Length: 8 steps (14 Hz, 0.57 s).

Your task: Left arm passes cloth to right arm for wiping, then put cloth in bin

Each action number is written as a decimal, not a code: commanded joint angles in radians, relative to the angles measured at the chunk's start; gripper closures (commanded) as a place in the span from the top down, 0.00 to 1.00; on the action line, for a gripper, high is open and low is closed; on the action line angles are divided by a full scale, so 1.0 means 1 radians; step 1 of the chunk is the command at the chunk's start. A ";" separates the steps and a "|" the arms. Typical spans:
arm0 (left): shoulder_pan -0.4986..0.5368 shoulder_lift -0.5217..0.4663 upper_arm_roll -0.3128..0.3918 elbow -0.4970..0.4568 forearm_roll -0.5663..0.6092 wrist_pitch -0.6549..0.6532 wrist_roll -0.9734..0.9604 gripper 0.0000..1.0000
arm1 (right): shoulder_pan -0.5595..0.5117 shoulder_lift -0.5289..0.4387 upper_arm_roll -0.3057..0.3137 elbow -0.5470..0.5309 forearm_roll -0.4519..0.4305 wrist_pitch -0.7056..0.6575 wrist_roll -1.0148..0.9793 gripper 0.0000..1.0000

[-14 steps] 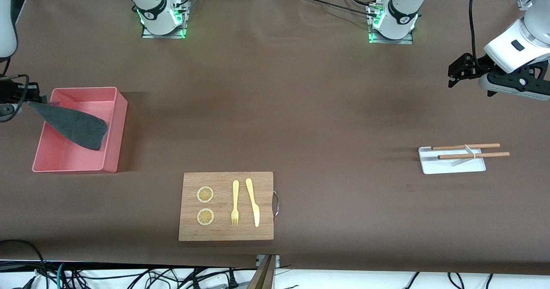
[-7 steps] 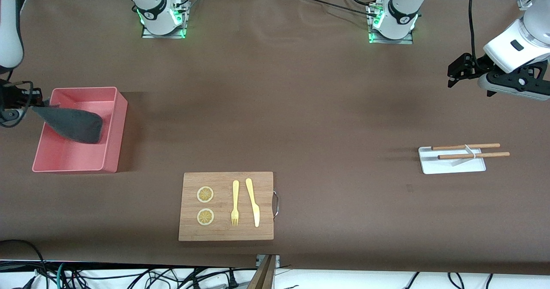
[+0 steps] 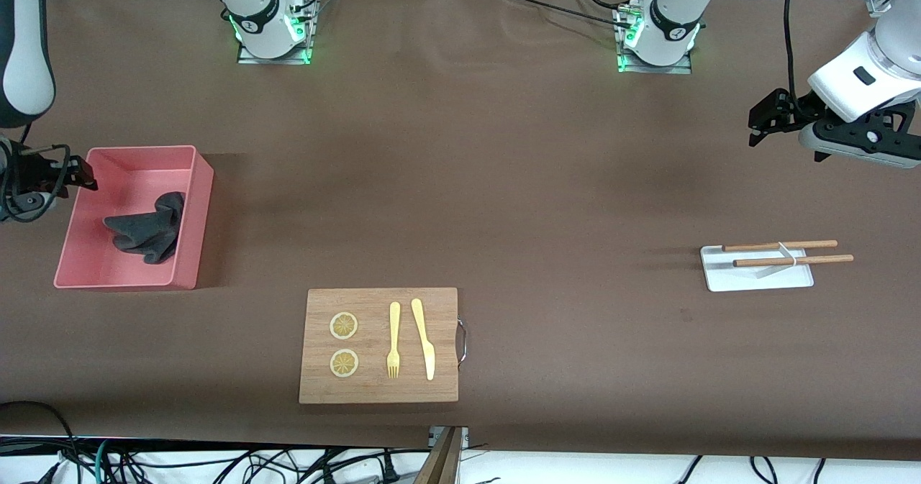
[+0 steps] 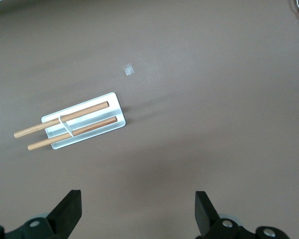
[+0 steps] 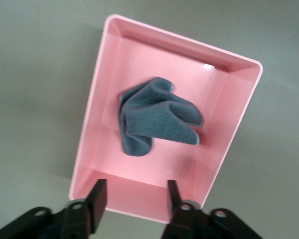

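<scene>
Grey cloth (image 3: pixel 146 226) lies bunched in the pink bin (image 3: pixel 187 268) — dropped a moment ago from my right gripper (image 5: pixel 135 195), now spread and empty over the bin's edge. Left gripper (image 4: pixel 138 208) waits, spread — task looks finished.

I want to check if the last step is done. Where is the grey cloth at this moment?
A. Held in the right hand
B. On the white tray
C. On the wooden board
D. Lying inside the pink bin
D: the cloth lies crumpled on the floor of the bin, and the right hand above it is open and empty.
</scene>
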 commanded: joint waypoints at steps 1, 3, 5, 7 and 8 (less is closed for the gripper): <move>-0.011 0.006 0.011 0.022 -0.006 -0.018 0.012 1.00 | -0.002 -0.084 0.046 -0.016 0.013 -0.048 0.096 1.00; -0.011 0.006 0.011 0.022 -0.007 -0.018 0.013 1.00 | -0.002 -0.137 0.084 -0.019 0.013 -0.114 0.153 1.00; -0.009 0.006 0.013 0.020 -0.007 -0.019 0.012 1.00 | -0.002 -0.192 0.126 -0.018 0.012 -0.171 0.235 1.00; -0.009 0.006 0.017 0.020 -0.006 -0.019 0.013 1.00 | -0.002 -0.245 0.147 -0.014 0.013 -0.222 0.286 1.00; -0.009 0.006 0.017 0.020 -0.007 -0.019 0.013 1.00 | -0.002 -0.264 0.156 -0.013 0.019 -0.242 0.305 1.00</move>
